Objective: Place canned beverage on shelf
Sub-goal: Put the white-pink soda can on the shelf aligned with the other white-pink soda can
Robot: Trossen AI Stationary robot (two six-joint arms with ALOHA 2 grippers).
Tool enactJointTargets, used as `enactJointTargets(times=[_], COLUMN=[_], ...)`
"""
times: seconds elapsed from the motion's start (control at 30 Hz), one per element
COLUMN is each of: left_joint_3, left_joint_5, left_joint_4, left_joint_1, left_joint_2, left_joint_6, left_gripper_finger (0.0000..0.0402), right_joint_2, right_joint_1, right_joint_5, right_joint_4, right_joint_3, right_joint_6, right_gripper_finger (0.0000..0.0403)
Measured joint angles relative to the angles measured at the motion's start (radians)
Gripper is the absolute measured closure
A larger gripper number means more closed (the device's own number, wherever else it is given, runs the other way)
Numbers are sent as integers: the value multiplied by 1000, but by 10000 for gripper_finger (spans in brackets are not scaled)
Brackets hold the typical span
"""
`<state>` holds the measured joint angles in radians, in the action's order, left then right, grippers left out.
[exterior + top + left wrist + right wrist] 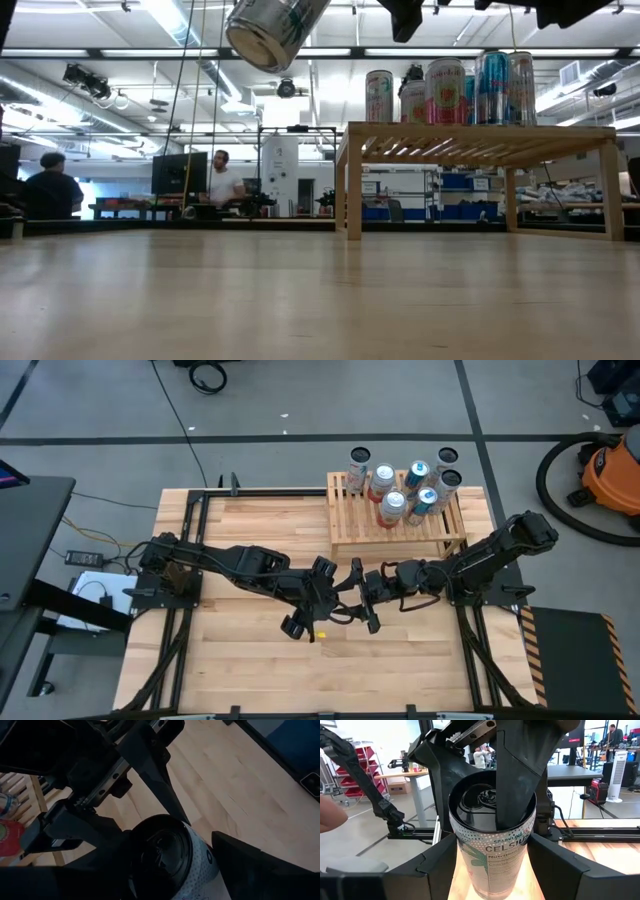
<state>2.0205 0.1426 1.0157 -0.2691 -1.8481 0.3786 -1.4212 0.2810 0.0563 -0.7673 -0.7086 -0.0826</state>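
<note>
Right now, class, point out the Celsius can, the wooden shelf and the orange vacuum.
Celsius can (492, 852), right wrist view, printed side wall.
Wooden shelf (480, 133), low view, front rail.
Orange vacuum (615, 475), high view, its body.

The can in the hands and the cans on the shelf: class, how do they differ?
The held can hangs tilted above the table; the shelf cans stand upright. The held can sits between the right hand and left hand; the shelf cans stand free on the shelf. All are slim drink cans.
</note>
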Motion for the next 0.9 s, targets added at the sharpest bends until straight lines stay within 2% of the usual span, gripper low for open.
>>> enactJointTargets(times=[0.63, 0.9], left_joint_3=[1, 0], left_joint_5=[-18, -16], left_joint_4=[-25, -26], left_joint_1=[3, 3], left_joint_2=[-79, -85], left_joint_6=[-23, -67], left_gripper_finger=[132, 132], right_joint_2=[-2, 0], right_joint_1=[33, 53], right_joint_5=[56, 95], right_joint_4=[96, 49], right_joint_3=[-2, -7], right_joint_6=[7, -13], right_gripper_finger=[158, 158])
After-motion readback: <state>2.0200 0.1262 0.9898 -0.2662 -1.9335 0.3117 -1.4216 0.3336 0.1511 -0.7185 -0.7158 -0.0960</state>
